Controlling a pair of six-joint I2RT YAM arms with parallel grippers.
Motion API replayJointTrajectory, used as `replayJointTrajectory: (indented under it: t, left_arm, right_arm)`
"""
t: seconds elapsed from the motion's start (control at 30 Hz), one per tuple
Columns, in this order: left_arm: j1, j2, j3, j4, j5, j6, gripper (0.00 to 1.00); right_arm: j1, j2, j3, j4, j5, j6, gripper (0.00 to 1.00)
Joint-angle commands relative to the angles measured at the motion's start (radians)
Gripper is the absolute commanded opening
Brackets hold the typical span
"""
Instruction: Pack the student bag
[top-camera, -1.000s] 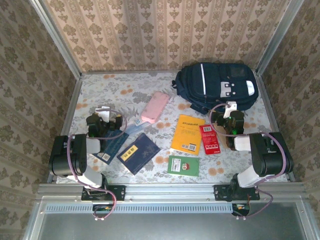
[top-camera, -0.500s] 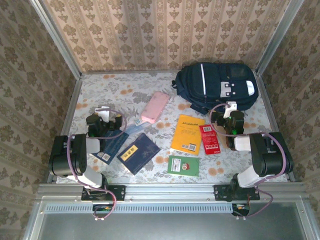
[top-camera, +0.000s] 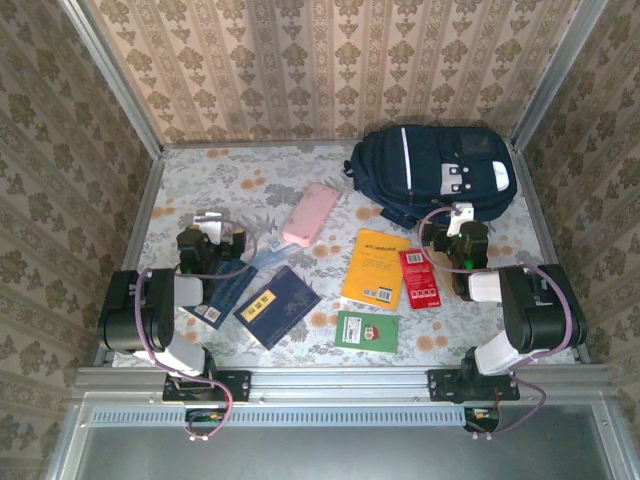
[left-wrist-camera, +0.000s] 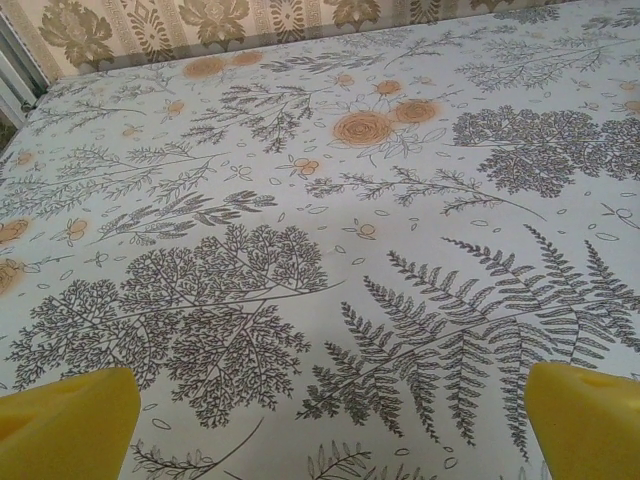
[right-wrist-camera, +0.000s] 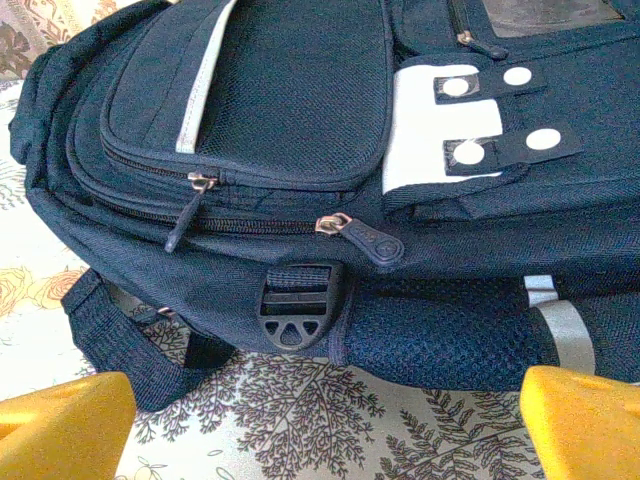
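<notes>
floral tablecloth (top-camera: 250, 180), patterned wallpaper walls (top-camera: 330, 60), metal frame (top-camera: 340, 385)

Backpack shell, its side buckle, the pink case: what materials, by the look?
Student bag: woven synthetic fabric, matte; weave and stitched seams show. Buckle: black moulded plastic, slight sheen. Pink case: smooth, perhaps plastic or faux leather; too small to tell.

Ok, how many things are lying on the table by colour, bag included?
Dark navy: 3 (student bag, navy book, navy booklet)
Pink: 1 (pink case)
Yellow: 1 (yellow book)
Red: 1 (red booklet)
Green: 1 (green booklet)
Light blue: 1 (light blue item)
Tan: 1 (tan item)
Total: 9
</notes>
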Motion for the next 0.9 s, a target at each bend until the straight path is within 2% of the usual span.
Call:
replayJointTrajectory:
  t: [0.0, 0.03, 0.1, 0.2, 0.3, 0.4, 0.47, 0.5, 0.53, 0.63, 0.73, 0.77, 0.8, 0.83, 0.87]
  left_arm:
    - [-0.027, -0.085, -0.031, 0.031, -0.076, 0.028, 1.0]
    - [-0.039, -0.132, -0.028, -0.009, -0.092, 0.032, 1.0]
    - [-0.072, -0.266, 0.007, -0.173, -0.093, 0.072, 1.0]
    - [-0.151, -0.46, 0.07, -0.373, -0.075, 0.179, 1.0]
    - [-0.22, -0.611, 0.122, -0.463, -0.066, 0.153, 1.0]
    - [-0.34, -0.687, 0.234, -0.611, -0.023, 0.12, 1.0]
    - [-0.436, -0.701, 0.35, -0.784, -0.101, -0.02, 1.0]
    - [-0.477, -0.695, 0.421, -0.895, -0.173, -0.13, 1.0]
    - [-0.503, -0.683, 0.48, -1.004, -0.208, -0.185, 1.0]
    - [-0.564, -0.628, 0.655, -1.32, -0.22, -0.297, 1.0]
    - [-0.559, -0.579, 0.787, -1.555, -0.201, -0.393, 1.0]
    - [-0.547, -0.57, 0.812, -1.623, -0.243, -0.446, 1.0]
    - [-0.528, -0.569, 0.808, -1.639, -0.261, -0.482, 1.0]
    - [-0.49, -0.578, 0.779, -1.611, -0.207, -0.491, 1.0]
    - [-0.438, -0.592, 0.737, -1.567, -0.138, -0.54, 1.0]
  right_arm:
    - [0.009, -0.049, 0.013, -0.032, -0.101, -0.063, 1.0]
    - [0.019, -0.104, 0.029, -0.12, -0.113, -0.08, 1.0]
    - [0.075, -0.256, 0.076, -0.29, -0.055, -0.115, 1.0]
    - [0.18, -0.44, 0.087, -0.301, 0.032, -0.098, 1.0]
    - [0.333, -0.537, 0.176, -0.395, 0.071, -0.16, 1.0]
    - [0.479, -0.535, 0.308, -0.522, 0.078, -0.177, 1.0]
    - [0.561, -0.544, 0.386, -0.619, 0.118, -0.121, 1.0]
    - [0.601, -0.557, 0.424, -0.678, 0.176, -0.08, 1.0]
    - [0.626, -0.568, 0.458, -0.736, 0.223, -0.048, 1.0]
    - [0.651, -0.561, 0.633, -1.024, 0.288, 0.053, 1.0]
    - [0.65, -0.471, 0.846, -1.339, 0.321, 0.141, 1.0]
    - [0.647, -0.447, 0.896, -1.391, 0.316, 0.173, 1.0]
    - [0.639, -0.435, 0.922, -1.438, 0.274, 0.203, 1.0]
    - [0.633, -0.436, 0.935, -1.473, 0.219, 0.224, 1.0]
    - [0.627, -0.451, 0.902, -1.417, 0.171, 0.19, 1.0]
